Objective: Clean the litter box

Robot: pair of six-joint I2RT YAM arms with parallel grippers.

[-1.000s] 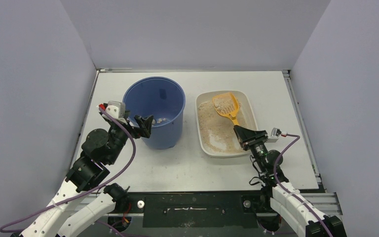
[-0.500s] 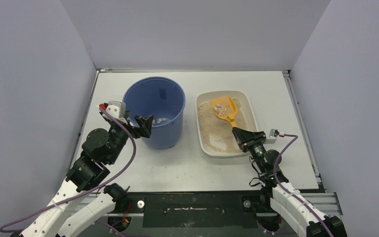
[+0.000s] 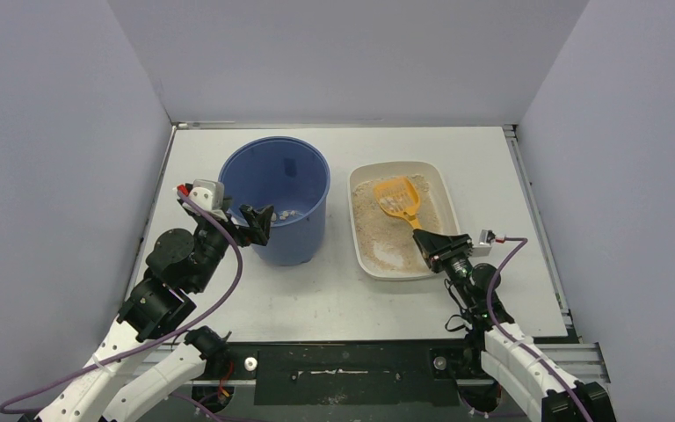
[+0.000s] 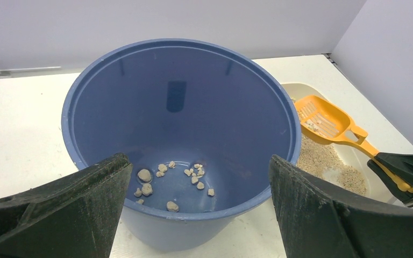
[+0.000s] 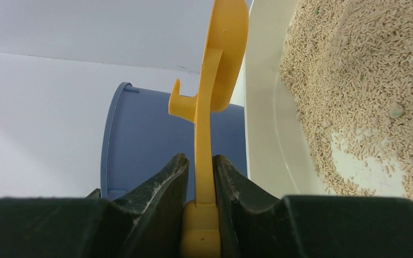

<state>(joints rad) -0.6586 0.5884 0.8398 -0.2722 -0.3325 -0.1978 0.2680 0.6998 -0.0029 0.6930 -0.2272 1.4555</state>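
Observation:
The cream-white litter box (image 3: 439,180) lies right of centre, with tan granules inside; it also shows in the right wrist view (image 5: 263,97) and the left wrist view (image 4: 355,157). My right gripper (image 3: 431,243) is shut on the handle of the orange slotted scoop (image 3: 397,198), whose head holds a few clumps over the box's far half. The scoop is seen edge-on in the right wrist view (image 5: 215,64). My left gripper (image 3: 259,224) is open at the near left side of the blue bucket (image 3: 274,207), its fingers astride the near rim (image 4: 193,217). Several clumps lie on the bucket floor (image 4: 164,180).
The bucket and box stand side by side on the white table (image 3: 334,299), with a narrow gap between them. Grey walls close in the left, right and back. A metal rail (image 3: 343,360) runs along the near edge.
The scoop has moved a little lower over the litter box, with the right gripper having come down. The left arm and bucket have not moved.

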